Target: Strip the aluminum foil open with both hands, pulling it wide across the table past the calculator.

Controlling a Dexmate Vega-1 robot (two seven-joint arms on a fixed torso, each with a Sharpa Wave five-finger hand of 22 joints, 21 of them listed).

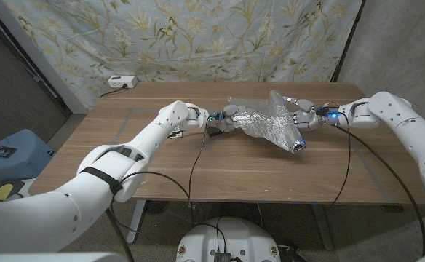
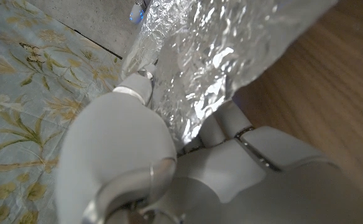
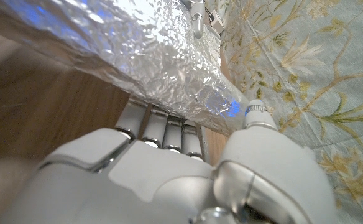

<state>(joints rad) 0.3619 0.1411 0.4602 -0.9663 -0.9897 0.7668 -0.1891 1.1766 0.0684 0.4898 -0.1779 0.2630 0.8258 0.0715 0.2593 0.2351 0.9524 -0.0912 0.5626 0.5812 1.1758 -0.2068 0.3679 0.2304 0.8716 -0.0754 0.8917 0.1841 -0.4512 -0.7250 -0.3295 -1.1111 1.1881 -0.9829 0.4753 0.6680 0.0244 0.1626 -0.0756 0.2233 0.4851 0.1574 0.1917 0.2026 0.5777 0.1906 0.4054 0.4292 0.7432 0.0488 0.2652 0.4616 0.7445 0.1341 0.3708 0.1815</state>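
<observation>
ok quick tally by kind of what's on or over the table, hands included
robot hands: 2, left hand and right hand, each holding an end of the foil
aluminum foil sheet: 1, crinkled, stretched between them over the wooden table
white power strip: 1, at the table's far left edge
small dark item under the foil's left end: 1, too hidden to identify
total: 5

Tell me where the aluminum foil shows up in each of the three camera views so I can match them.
Head view: aluminum foil at table centre, stretched between both hands.
Left wrist view: foil spreading beyond the left hand.
Right wrist view: foil over the right hand fingers.
Shared landmark: floral curtain.
</observation>
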